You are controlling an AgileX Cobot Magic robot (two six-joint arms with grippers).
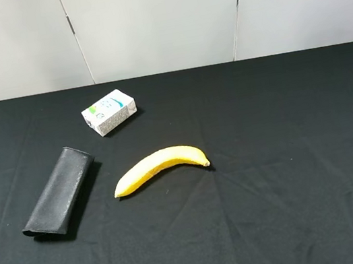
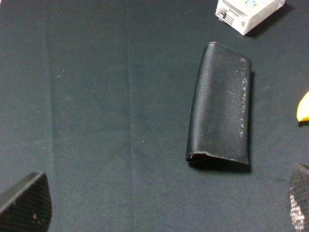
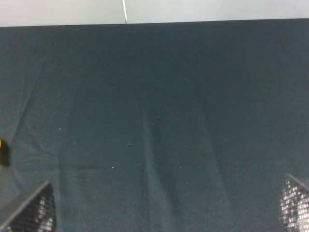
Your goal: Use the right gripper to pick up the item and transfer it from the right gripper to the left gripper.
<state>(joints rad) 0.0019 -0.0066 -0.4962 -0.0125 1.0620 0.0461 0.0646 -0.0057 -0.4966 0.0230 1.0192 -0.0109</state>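
Note:
The item, a long black leather-like case, lies flat on the black tablecloth at the left, slanting away from me. It also shows in the left wrist view, lying beyond the left gripper and apart from it. That gripper is open and empty, with only its fingertips showing. The right gripper is open and empty over bare cloth, with its fingertips at the frame corners. Neither arm shows in the exterior high view.
A yellow banana lies mid-table, right of the case; its end shows in the left wrist view. A small white carton lies behind both. The black cloth covers the table. White wall panels stand behind.

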